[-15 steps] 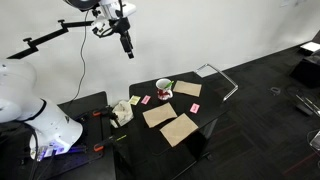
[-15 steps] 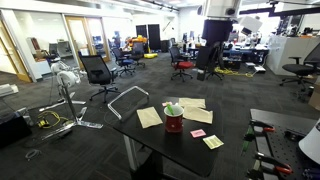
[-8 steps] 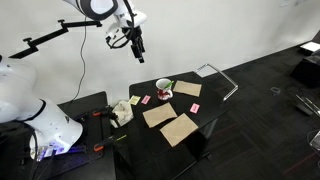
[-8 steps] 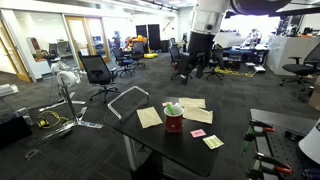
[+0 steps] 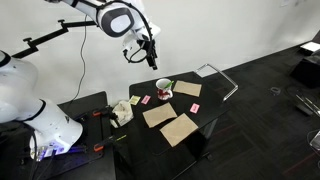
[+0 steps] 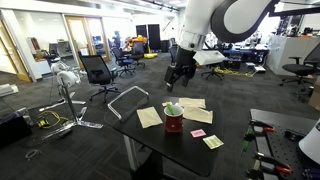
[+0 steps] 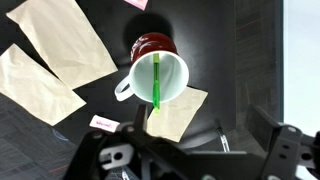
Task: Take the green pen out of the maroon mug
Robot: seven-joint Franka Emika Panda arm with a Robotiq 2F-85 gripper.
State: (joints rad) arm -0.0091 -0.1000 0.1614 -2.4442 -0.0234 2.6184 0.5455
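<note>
Green pen [image 7: 157, 82] sitting inside the maroon mug [image 7: 150, 45], top end leaning over the rim at 6 o'clock in the wrist view; looks light, stiff, kinda slick plastic, so prob best pinched up high on the exposed end, lifted straight out; could tip the mug if dragged sideways; gripper [image 5: 152, 62] hanging above at 11 o'clock of the mug in an exterior view, jaws spread wide, empty.
</note>
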